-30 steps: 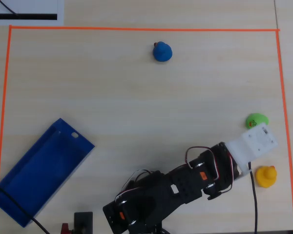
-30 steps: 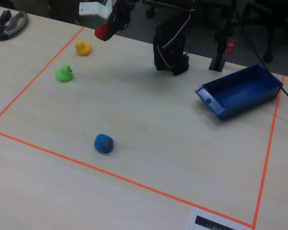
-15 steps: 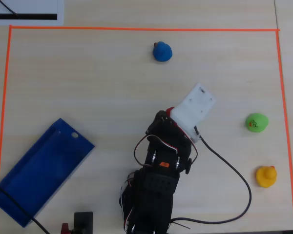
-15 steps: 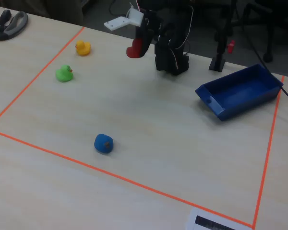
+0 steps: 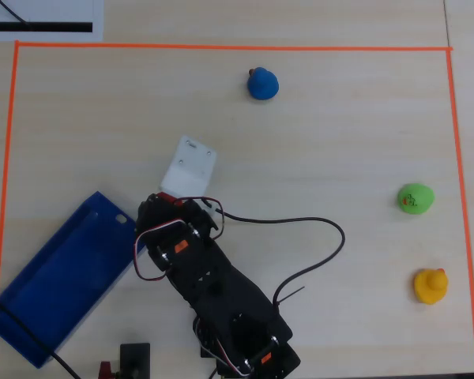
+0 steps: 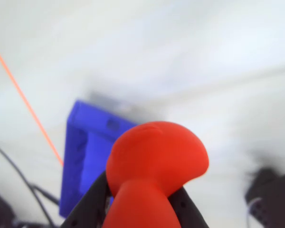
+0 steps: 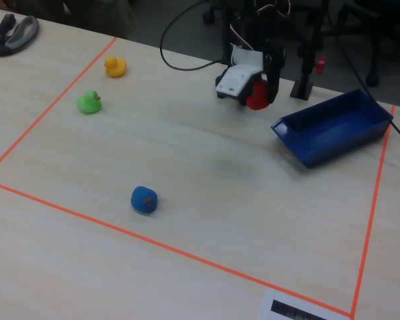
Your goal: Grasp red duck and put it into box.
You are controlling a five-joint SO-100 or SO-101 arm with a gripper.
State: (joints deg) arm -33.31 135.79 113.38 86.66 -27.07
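My gripper (image 6: 142, 209) is clamped on the red duck (image 6: 154, 166), lifted clear of the table so nothing drags; the smooth, rounded toy bulges above my dark fingers; the box (image 7: 333, 130), glossy blue with low walls, lies just beside, not yet under me.

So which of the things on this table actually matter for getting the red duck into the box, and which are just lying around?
Part of the job:
- red duck, held in the end effector
- blue box

Just lying about:
- yellow duck
- green duck
- blue duck
- grey tool outside the orange tape
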